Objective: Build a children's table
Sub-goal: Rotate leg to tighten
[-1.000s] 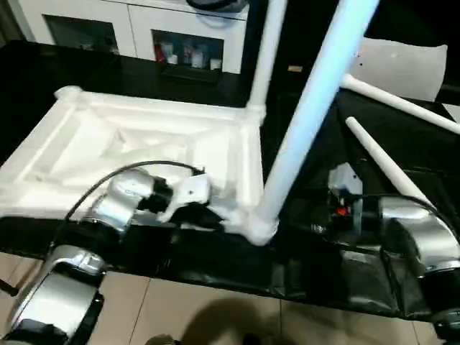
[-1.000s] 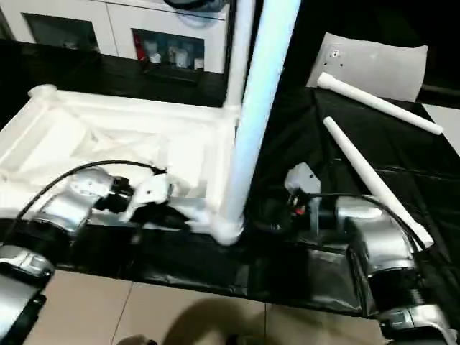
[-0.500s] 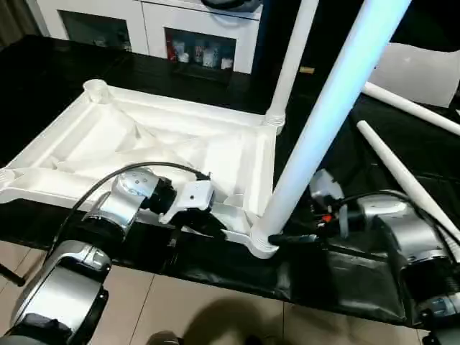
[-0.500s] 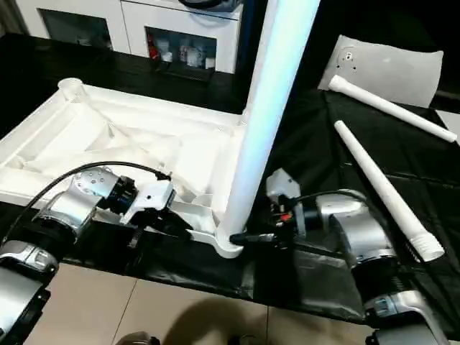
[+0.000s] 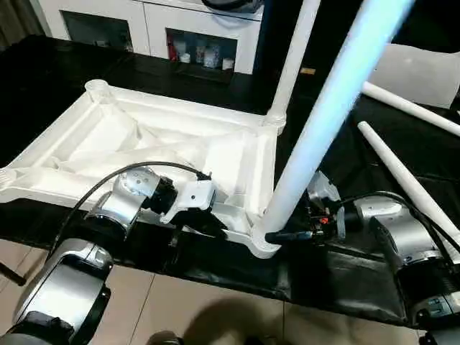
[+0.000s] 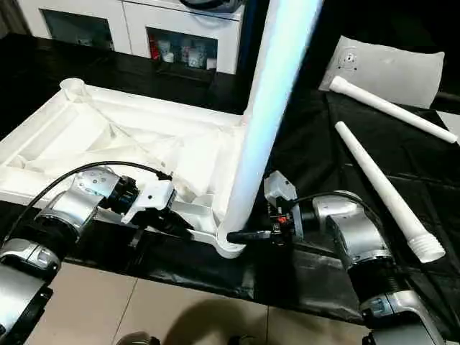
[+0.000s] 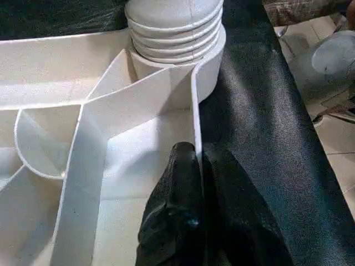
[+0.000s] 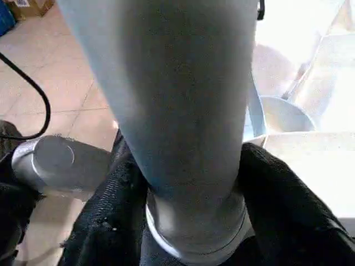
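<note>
The white tabletop (image 5: 144, 136) lies underside up on the black table. One leg (image 5: 316, 136) stands in its near right corner socket, and another leg (image 5: 293, 57) stands in the far right socket. Two loose legs (image 5: 402, 176) (image 5: 410, 108) lie to the right. My left gripper (image 7: 198, 160) is shut on the tabletop's near rim wall, close to the near socket. My right gripper (image 6: 241, 235) reaches in from the right. Its fingers (image 8: 272, 188) press both sides of the near leg's base, just above the socket.
A white cabinet (image 5: 180, 29) with dark compartments stands behind the table. A white pillow-like slab (image 5: 420, 72) lies at the back right. The black cover (image 5: 345, 266) ends at the table's front edge, with tiled floor (image 5: 180, 302) below.
The camera has shifted. My right gripper moved left to the near leg's base and narrowed around it. The left gripper kept its hold on the rim.
</note>
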You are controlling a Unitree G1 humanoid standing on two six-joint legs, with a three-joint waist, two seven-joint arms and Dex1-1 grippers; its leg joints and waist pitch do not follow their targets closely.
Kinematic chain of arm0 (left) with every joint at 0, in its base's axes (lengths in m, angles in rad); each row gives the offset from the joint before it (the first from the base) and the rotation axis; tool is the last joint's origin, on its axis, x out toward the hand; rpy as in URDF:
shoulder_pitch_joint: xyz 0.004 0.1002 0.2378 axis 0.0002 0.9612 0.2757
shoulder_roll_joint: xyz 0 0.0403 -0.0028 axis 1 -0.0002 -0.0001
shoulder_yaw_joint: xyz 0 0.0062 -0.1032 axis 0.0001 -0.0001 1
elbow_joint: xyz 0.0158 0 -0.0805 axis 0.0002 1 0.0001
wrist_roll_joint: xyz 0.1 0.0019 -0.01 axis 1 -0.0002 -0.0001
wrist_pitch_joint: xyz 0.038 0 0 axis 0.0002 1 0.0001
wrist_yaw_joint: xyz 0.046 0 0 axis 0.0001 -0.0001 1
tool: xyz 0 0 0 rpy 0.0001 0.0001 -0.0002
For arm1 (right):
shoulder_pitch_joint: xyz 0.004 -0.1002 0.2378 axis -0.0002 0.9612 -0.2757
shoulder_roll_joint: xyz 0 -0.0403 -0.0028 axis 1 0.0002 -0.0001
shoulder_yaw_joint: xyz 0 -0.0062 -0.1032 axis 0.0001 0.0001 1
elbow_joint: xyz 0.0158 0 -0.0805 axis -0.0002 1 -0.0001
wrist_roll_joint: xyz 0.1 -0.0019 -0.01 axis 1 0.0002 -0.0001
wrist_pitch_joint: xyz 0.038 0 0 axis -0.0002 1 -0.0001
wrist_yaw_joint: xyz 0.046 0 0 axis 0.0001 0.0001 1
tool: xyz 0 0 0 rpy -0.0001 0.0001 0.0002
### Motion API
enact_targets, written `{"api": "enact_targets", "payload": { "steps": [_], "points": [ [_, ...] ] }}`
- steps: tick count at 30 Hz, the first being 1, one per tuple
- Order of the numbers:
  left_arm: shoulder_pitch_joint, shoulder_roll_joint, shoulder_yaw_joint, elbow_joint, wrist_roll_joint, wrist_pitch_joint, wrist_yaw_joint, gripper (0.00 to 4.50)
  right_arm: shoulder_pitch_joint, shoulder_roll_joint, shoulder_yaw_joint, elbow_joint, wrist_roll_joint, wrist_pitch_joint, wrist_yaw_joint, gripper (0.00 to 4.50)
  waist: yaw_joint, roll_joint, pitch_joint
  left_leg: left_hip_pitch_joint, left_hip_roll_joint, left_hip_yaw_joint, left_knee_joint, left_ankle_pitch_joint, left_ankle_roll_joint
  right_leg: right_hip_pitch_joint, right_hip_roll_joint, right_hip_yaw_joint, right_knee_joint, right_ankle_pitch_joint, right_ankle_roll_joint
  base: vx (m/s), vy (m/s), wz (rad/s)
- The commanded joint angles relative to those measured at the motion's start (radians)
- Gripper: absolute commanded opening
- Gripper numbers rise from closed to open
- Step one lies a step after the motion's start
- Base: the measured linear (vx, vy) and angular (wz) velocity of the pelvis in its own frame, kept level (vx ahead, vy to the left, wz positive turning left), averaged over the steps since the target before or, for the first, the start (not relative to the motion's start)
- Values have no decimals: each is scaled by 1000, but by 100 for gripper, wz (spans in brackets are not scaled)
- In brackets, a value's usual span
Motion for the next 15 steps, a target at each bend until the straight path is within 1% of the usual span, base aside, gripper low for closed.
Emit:
{"api": "enact_targets", "payload": {
  "steps": [1,3,5,6,7,8,9,10,11,12,13,14,15],
  "points": [
    [-1,-10,-23,10,21,-13,-10,0,14,-6,-1,-13,16,7,24,218,0,-8,-67,-1,62,-7,-66,-129,83,60,-81,50,-67,-285,-190,0,0,0],
    [1,-19,-9,6,9,17,7,0,40,1,-7,-39,20,23,-5,211,0,-4,-66,-1,61,-8,-67,-134,79,60,-81,51,-67,-289,-189,0,0,0],
    [1,-25,-2,5,5,30,24,0,50,8,-12,-50,23,38,-29,208,2,-7,-66,-1,61,-8,-67,-135,77,60,-81,51,-69,-294,-183,0,0,0],
    [-3,-34,9,2,10,54,77,0,68,32,-25,-65,23,80,-100,207,2,-2,-64,-1,61,-8,-69,-135,75,60,-79,52,-70,-294,-182,0,0,0],
    [-6,-39,15,2,16,65,110,0,77,50,-34,-71,21,84,-143,207,-2,-2,-60,0,60,-11,-73,-161,65,57,-80,51,-78,-345,-168,0,0,0],
    [-6,-39,15,2,16,65,110,0,77,50,-34,-71,21,84,-143,206,-5,-3,-58,2,60,-12,-74,-180,58,57,-82,50,-82,-386,-159,0,0,0],
    [-8,-42,18,2,20,71,130,0,82,61,-41,-74,20,84,-169,205,-8,-4,-58,5,57,-14,-74,-204,48,54,-84,50,-90,-454,-141,0,0,0],
    [-15,-51,23,5,32,98,181,0,87,89,-51,-83,17,109,-234,204,-9,-4,-55,5,57,-15,-75,-213,46,53,-86,50,-93,-484,-133,0,0,0],
    [-23,-67,34,5,39,153,247,0,92,126,-58,-91,1,107,-311,204,-11,-3,-54,4,57,-16,-77,-215,43,52,-85,51,-95,-502,-126,0,0,0],
    [-29,-85,47,3,37,203,296,0,96,155,-62,-99,-8,107,-365,204,-17,-2,-49,11,58,-19,-79,-249,22,43,-85,49,-103,-569,-106,0,0,0],
    [-35,-113,69,-9,21,266,351,0,94,194,-70,-107,-18,147,-443,204,-19,-3,-50,9,55,-22,-80,-255,19,46,-86,46,-105,-594,-97,0,0,0],
    [-39,-140,90,-24,2,324,392,0,90,227,-78,-113,-30,181,-513,204,-27,0,-49,5,55,-25,-83,-257,10,47,-85,45,-107,-606,-88,0,0,0],
    [-42,-157,103,-34,-10,358,414,0,88,247,-84,-118,-36,208,-555,203,-37,0,-48,7,54,-28,-84,-271,2,46,-84,42,-109,-614,-86,0,0,0]
  ]
}}
